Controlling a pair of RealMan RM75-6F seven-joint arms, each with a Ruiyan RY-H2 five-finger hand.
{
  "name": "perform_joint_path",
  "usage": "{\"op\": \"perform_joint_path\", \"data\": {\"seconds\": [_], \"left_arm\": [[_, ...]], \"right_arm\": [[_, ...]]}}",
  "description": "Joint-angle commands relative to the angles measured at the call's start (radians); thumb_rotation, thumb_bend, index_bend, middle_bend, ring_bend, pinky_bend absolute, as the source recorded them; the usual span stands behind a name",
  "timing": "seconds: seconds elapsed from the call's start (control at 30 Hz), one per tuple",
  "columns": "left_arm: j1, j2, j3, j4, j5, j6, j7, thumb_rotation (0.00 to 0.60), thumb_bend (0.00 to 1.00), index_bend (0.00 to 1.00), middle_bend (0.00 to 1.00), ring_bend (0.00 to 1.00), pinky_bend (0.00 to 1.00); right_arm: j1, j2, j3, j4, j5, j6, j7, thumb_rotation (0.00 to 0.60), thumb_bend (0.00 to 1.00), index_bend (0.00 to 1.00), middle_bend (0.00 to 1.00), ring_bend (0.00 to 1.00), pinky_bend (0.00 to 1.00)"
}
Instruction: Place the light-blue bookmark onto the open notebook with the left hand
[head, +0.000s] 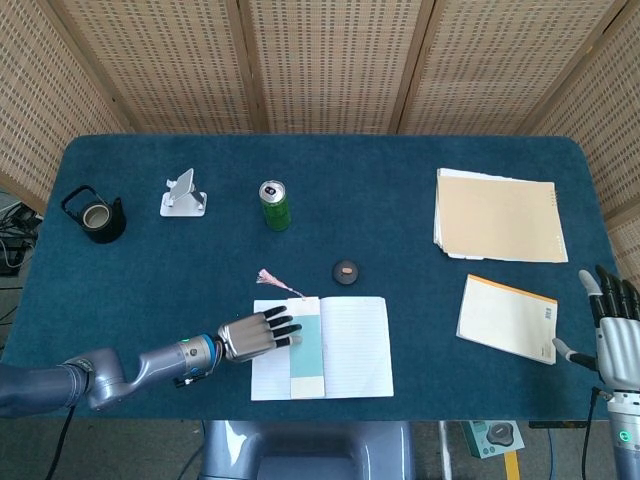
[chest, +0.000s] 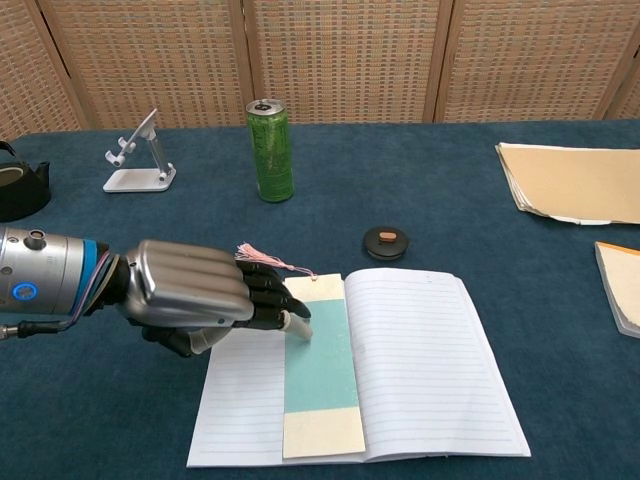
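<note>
The light-blue bookmark (head: 308, 345) (chest: 322, 365), with cream ends, lies flat on the left page of the open notebook (head: 355, 345) (chest: 430, 360), close along the spine. Its pink tassel (head: 270, 277) (chest: 262, 258) trails onto the cloth beyond the notebook's top left corner. My left hand (head: 250, 337) (chest: 190, 295) lies palm down over the left page with fingers stretched out, and a fingertip (chest: 297, 330) touches the bookmark's left edge. It holds nothing. My right hand (head: 615, 320) hangs off the table's right front corner with fingers spread and nothing in it.
A small black round object (head: 345, 270) (chest: 385, 241) sits just behind the notebook. Further back stand a green can (head: 275, 205) (chest: 271, 150), a white phone stand (head: 184, 195) and a black teapot. At the right lie manila folders (head: 497, 216) and an orange-edged notepad (head: 507, 318).
</note>
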Motion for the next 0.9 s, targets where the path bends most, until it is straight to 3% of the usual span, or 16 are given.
{"op": "perform_joint_path", "data": {"seconds": [0.03,0.67,0.9], "left_arm": [[0.001,0.000,-0.001,-0.001,-0.001,0.000,0.002,0.600,1.00,0.03,0.00,0.00,0.04],[-0.006,-0.019,-0.012,-0.004,-0.009,-0.025,0.028,0.600,1.00,0.03,0.00,0.00,0.04],[0.011,-0.013,-0.025,-0.003,-0.010,0.021,0.016,0.600,1.00,0.03,0.00,0.00,0.03]], "right_arm": [[0.000,0.001,0.000,-0.001,0.000,0.001,0.000,0.600,0.10,0.02,0.00,0.00,0.00],[-0.003,0.005,0.004,-0.004,0.000,0.008,0.004,0.600,0.10,0.02,0.00,0.00,0.00],[-0.003,0.004,0.003,-0.004,-0.001,0.009,0.001,0.600,0.10,0.02,0.00,0.00,0.00]]}}
